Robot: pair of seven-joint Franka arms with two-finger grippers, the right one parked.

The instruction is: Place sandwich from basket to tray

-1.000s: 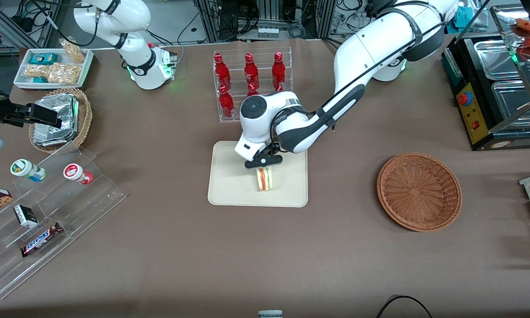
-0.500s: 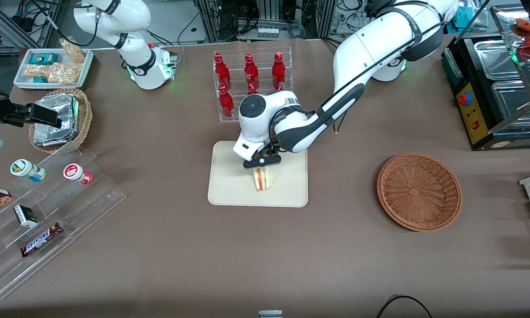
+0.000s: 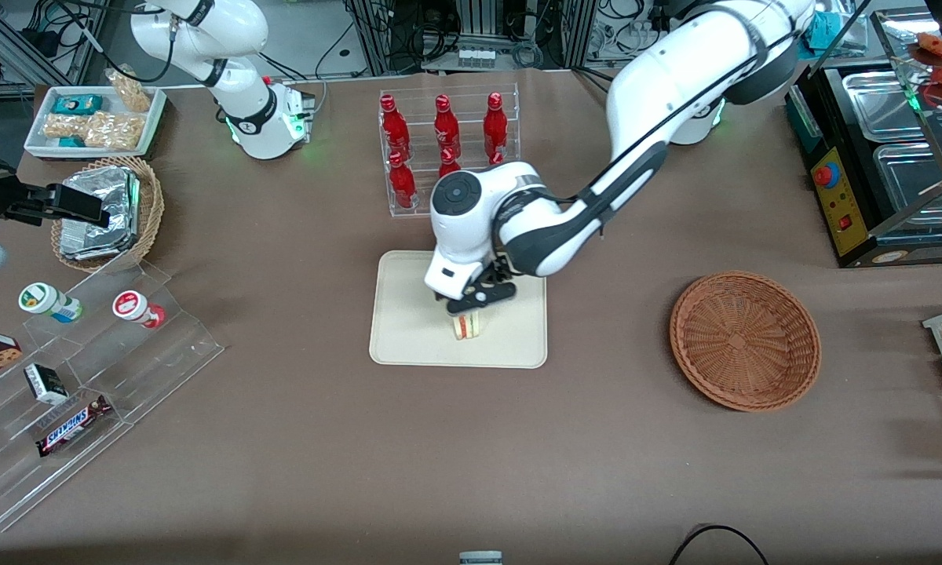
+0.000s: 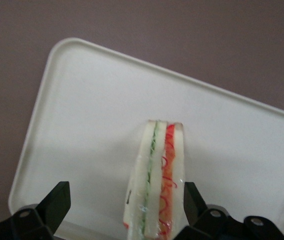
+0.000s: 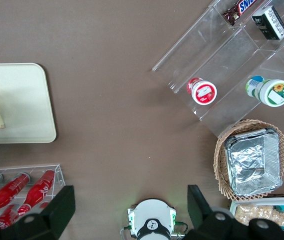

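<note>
Tool [image 3: 469,310] now spread over sandwich [image 3: 468,326], released on tray [image 3: 408,329].

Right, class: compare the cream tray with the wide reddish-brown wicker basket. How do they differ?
The tray is flat, smooth, cream and rectangular; the basket is round, woven and reddish-brown. The tray holds the sandwich, with the open gripper just above it; the basket holds nothing. Both sit on the brown table.

Glossy-wrapped sandwich [image 4: 157,185], matt tray [image 4: 82,115], woven basket [image 3: 744,339]

Pincer [image 3: 466,311] low, fingers spread wide
</note>
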